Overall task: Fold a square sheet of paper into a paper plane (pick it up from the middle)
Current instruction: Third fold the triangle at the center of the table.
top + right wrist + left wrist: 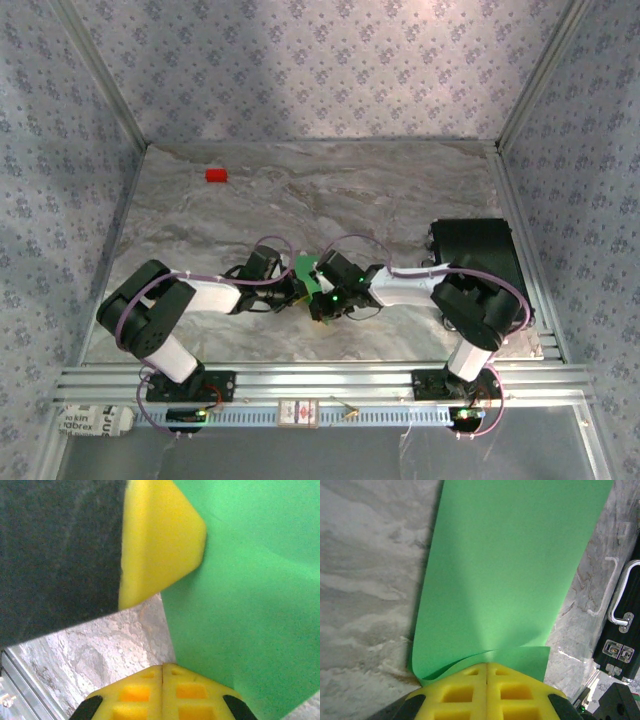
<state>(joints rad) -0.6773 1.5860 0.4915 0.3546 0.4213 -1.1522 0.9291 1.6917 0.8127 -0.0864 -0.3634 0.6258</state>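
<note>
1. We see the left gripper (486, 680) with its yellow pads pressed together, seam shut. The near edge of the square sheet of paper (510, 570) curls up right at the tips. We cannot tell whether the paper is caught in the seam or only pushed down by it.
2. The right gripper (162, 680) is likewise closed, pads touching. The green sheet (250, 605) lies just beside its tips, and a yellow finger (160, 540) of the other arm rests on the paper's edge.
3. From above, both wrists meet at the middle of the table (380, 190), and little of the sheet (303, 268) shows between them.
4. Risks, as we judge them:
   - The curled edge looks like a loose, unpressed fold. If either tip slides sideways, the crease could set crooked and the paper plane would come out lopsided.
   - Thin paper under two closed tips may tear or drag if the arms pull apart.
   - The grippers sit very near each other, so a small misjudged move could knock them together.
</note>
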